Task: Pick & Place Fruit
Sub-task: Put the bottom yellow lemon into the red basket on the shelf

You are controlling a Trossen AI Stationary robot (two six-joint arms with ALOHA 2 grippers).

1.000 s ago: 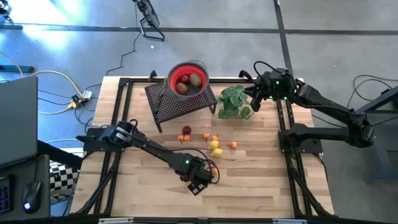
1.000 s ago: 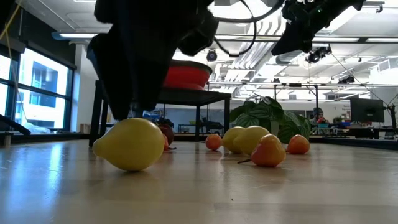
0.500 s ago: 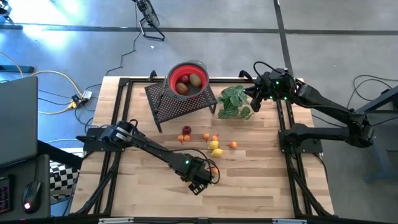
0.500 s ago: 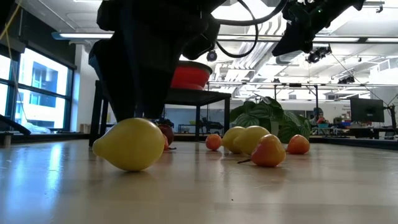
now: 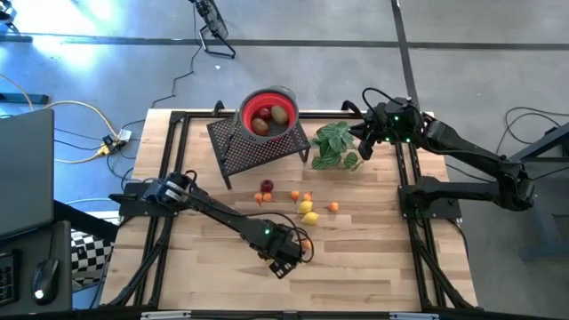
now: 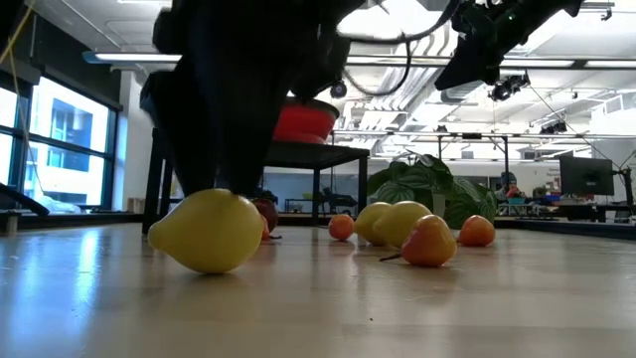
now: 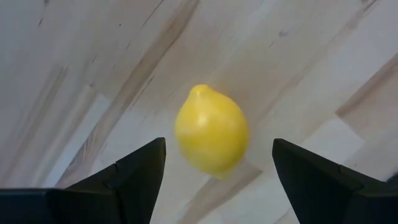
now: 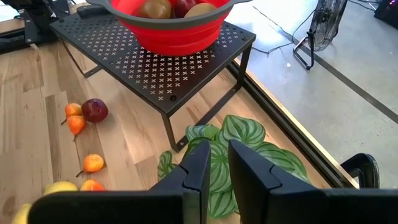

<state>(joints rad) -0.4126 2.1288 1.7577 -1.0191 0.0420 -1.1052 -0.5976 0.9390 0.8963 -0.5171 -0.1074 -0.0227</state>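
A yellow lemon (image 7: 211, 130) lies on the wooden table (image 5: 373, 258) near its front edge. My left gripper (image 7: 217, 144) points down over it, open, one finger on each side, clear of the fruit; in the low view the lemon (image 6: 207, 231) sits right under the dark gripper (image 6: 224, 149). More fruit lies mid-table: two lemons (image 5: 308, 212), small orange pieces (image 5: 333, 207) and a dark red one (image 5: 267, 186). My right gripper (image 8: 219, 168) hangs shut at the far right above the leafy plant (image 5: 336, 147), holding nothing.
A red bowl (image 5: 269, 111) with several fruit stands on a black mesh rack (image 5: 258, 147) at the table's far side. The leafy plant (image 8: 236, 149) lies beside the rack's right legs. Black frame rails (image 5: 413, 222) run along the table's sides.
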